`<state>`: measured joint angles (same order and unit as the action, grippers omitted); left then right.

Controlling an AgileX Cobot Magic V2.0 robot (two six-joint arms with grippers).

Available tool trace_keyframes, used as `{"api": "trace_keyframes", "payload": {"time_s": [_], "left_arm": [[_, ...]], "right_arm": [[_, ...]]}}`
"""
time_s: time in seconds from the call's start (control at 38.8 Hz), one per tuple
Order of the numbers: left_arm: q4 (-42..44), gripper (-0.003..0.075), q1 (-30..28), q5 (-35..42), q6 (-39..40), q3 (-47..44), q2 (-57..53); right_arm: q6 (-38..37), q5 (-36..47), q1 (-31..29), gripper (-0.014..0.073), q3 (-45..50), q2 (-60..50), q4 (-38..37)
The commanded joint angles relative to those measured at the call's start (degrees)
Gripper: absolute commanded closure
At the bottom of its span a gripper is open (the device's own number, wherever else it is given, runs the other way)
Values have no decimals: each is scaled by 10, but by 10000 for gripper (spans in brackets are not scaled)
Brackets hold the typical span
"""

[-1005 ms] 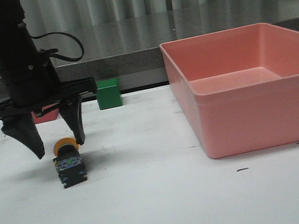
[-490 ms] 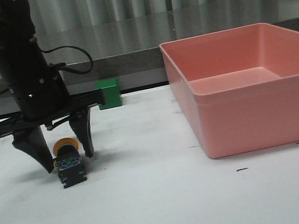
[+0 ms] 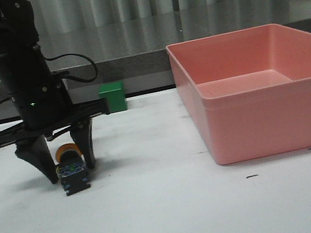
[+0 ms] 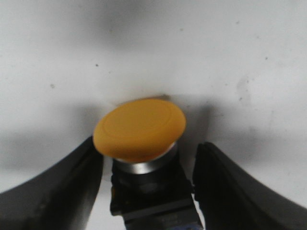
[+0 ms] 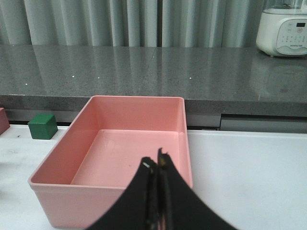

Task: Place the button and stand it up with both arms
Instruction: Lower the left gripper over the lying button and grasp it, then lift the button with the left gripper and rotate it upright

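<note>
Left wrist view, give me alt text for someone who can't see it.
A yellow-capped button lies on a white table, between the two black fingers of the open left gripper. A silver collar and black body show under the cap.

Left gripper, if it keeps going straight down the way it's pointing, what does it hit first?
Probably the table. The left gripper points down with its open fingers on either side of the button, so the fingertips would likely reach the tabletop, though the palm may meet the yellow cap first.
</note>
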<state>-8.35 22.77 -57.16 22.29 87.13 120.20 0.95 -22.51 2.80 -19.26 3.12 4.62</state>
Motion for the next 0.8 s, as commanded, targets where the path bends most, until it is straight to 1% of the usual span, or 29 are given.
{"api": "trace_keyframes", "payload": {"time_s": [0.0,0.08,0.13,0.28,0.41,0.52,0.62,0.7,0.77], "left_arm": [[-8,434,-1,-4,0,19,-33],[-8,484,-1,-5,-1,20,-33],[-8,502,-1,-6,-1,20,-33],[8,502,0,-9,-14,20,-37],[54,503,14,22,-23,20,-62],[98,503,24,81,-16,12,-100],[118,503,27,137,-14,-15,-137],[143,502,27,198,-7,-55,-168],[188,502,27,271,21,-111,-197]], "right_arm": [[3,51,-3,664,-16,6,-6],[3,51,-3,664,-16,6,-6],[3,51,-3,664,-16,6,-6],[3,51,-3,664,-16,6,-6],[3,51,-3,664,-16,6,-6],[3,51,-3,664,-16,6,-6],[3,51,-3,664,-16,6,-6],[3,51,-3,664,-16,6,-6],[3,51,-3,664,-16,6,-6]]}}
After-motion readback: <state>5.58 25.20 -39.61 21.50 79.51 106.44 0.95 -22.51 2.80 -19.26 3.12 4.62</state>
